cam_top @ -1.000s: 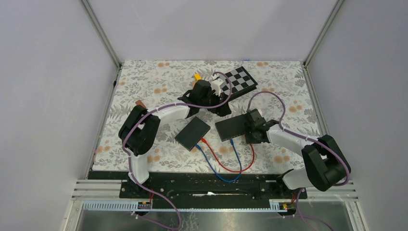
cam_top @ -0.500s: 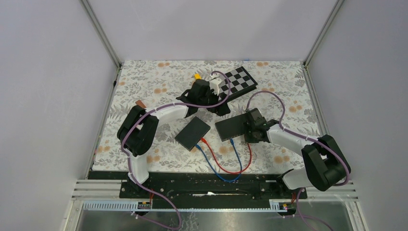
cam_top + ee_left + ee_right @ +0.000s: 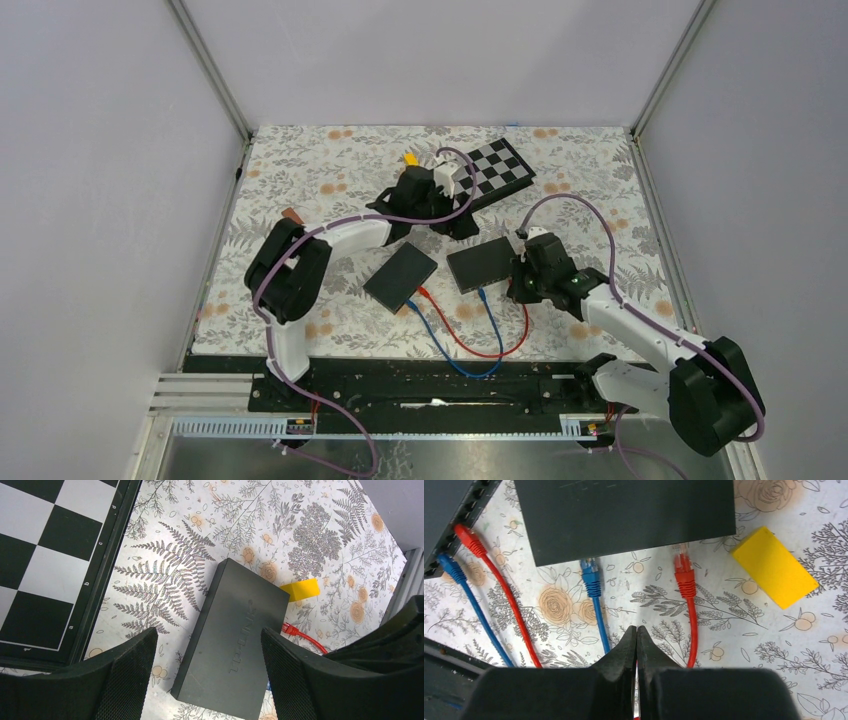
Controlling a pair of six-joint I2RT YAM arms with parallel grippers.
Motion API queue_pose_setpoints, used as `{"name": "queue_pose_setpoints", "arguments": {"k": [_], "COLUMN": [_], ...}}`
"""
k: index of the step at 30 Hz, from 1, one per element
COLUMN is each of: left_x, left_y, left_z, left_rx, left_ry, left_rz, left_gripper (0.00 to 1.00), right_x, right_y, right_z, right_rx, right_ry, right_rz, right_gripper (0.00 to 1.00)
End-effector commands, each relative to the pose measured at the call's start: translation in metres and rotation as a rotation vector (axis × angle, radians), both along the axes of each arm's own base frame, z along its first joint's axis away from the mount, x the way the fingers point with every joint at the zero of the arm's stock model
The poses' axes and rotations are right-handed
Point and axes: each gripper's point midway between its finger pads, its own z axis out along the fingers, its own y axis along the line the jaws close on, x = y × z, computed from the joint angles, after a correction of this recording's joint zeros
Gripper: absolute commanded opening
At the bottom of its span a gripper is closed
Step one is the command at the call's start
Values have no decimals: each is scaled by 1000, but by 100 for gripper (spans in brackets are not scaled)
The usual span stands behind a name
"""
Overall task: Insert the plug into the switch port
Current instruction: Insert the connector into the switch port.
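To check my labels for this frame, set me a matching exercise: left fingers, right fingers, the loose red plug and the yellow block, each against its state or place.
1. left fingers
2. right fingers
3. loose red plug
4. yellow block

A. pressed together
B. spread apart
C. flat on the mat by the switch's corner
D. tip just outside the edge of the switch

Pairs: 1-B, 2-A, 3-D, 4-C

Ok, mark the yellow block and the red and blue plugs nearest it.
yellow block (image 3: 774, 567): right wrist view, top face.
red plug (image 3: 685, 580): right wrist view, boot.
blue plug (image 3: 592, 582): right wrist view, boot.
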Motion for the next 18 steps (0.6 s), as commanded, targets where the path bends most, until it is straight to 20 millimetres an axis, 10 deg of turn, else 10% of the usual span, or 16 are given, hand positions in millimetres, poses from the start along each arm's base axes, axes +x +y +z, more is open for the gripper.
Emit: {"name": "queue_pose_setpoints", "arguments": {"k": [1, 5, 10, 18], "left_x": [5, 7, 4, -4], "left_y": [-10, -8, 6, 29], "left_z": [-5, -8, -10, 3], "left_rx": [-39, -31, 10, 14], "left_ry": [-4, -19, -23, -73], "left_rz": [-33, -35, -27, 41], "left_gripper": [77, 77, 77, 77], "right_x": [-5, 0, 15, 36], "right_y": [10, -4, -13, -17], "right_z": [4, 1, -4, -6], "right_rx": [44, -19, -134, -240], "right_ry": [-9, -21, 9, 21], "right_rz": [60, -15, -33, -9], "right_gripper": [0, 4, 61, 44]}}
